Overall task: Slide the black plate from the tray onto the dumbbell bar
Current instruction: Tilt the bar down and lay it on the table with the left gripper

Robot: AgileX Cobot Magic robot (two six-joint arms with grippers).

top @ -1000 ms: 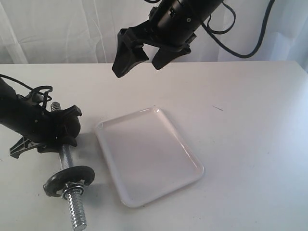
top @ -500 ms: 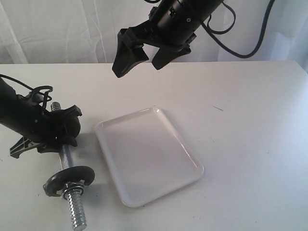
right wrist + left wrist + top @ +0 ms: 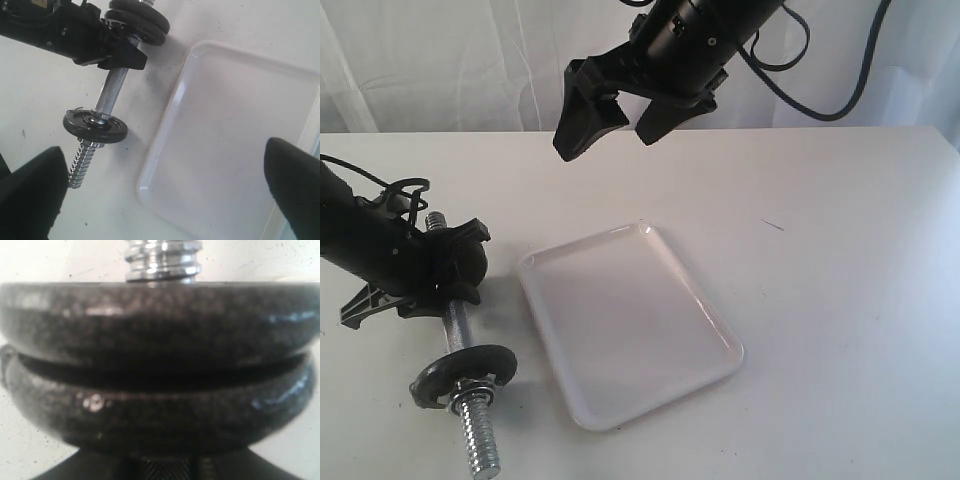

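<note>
Seemingly done: the black plate (image 3: 490, 362) rides the dumbbell bar (image 3: 454, 325) my left hand (image 3: 450, 275) clamps, my right hand (image 3: 608, 140) hangs wide open, empty; next, I'd release gently.

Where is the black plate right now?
Exterior view, lower left: the black plate sits on the dumbbell bar near its threaded end, just left of the tray.

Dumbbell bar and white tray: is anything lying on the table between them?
No. Only bare white tabletop separates the silver threaded metal dumbbell bar from the glossy white rectangular tray, clearest in the right wrist view.
</note>
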